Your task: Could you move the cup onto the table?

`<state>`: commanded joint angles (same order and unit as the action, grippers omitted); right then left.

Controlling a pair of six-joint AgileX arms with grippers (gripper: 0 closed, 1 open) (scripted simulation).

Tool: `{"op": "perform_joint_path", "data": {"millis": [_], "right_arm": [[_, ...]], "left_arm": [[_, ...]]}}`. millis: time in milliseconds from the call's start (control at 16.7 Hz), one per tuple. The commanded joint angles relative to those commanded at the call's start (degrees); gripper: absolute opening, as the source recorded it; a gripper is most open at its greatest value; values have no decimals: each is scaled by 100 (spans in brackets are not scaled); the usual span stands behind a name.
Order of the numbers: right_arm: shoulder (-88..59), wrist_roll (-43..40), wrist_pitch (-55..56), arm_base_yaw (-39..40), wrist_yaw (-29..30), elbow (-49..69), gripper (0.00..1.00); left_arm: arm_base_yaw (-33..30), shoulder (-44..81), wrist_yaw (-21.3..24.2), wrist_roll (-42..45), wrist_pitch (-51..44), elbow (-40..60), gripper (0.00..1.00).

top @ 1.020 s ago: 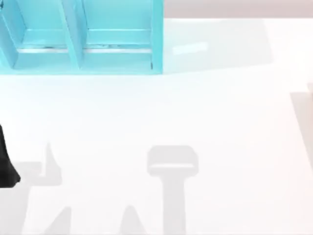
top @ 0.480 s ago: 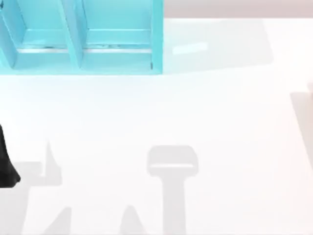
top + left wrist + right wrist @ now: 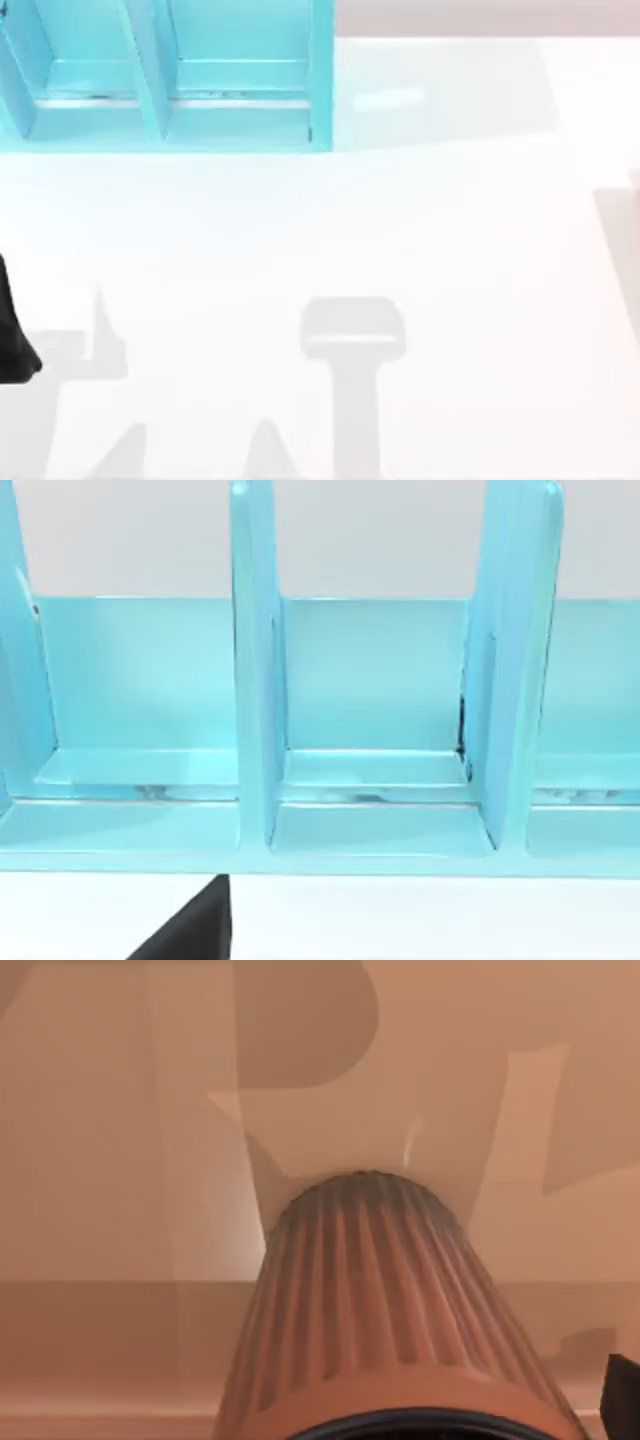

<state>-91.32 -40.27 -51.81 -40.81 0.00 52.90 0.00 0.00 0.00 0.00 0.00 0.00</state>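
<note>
The cup is a ribbed orange-brown cup seen very close in the right wrist view, its dark rim nearest the camera and its body narrowing away. A dark fingertip of my right gripper shows beside the cup's rim; whether it grips the cup is hidden. The table is the wide glossy white surface in the top view. My left arm sits at the table's left edge. One dark finger of the left gripper points toward the shelf.
A turquoise compartmented shelf unit stands at the table's back left, and its dividers face the left wrist camera. Arm shadows lie across the front and right of the table.
</note>
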Motion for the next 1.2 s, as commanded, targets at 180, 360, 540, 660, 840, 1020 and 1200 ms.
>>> {"op": "perform_joint_path", "data": {"millis": [180, 360, 540, 660, 840, 1020, 1200], "right_arm": [[0, 0, 0, 0, 0, 0, 0], [0, 0, 0, 0, 0, 0, 0], [0, 0, 0, 0, 0, 0, 0], [17, 0, -2, 11, -3, 16, 0], [369, -22, -95, 261, -47, 344, 0], [929, 298, -602, 750, -72, 811, 0], [1383, 974, -1396, 1336, -63, 1117, 0]], "left_arm": [[0, 0, 0, 0, 0, 0, 100], [0, 0, 0, 0, 0, 0, 100], [0, 0, 0, 0, 0, 0, 100], [0, 0, 0, 0, 0, 0, 100], [0, 0, 0, 0, 0, 0, 100], [0, 0, 0, 0, 0, 0, 100], [0, 0, 0, 0, 0, 0, 100]]}}
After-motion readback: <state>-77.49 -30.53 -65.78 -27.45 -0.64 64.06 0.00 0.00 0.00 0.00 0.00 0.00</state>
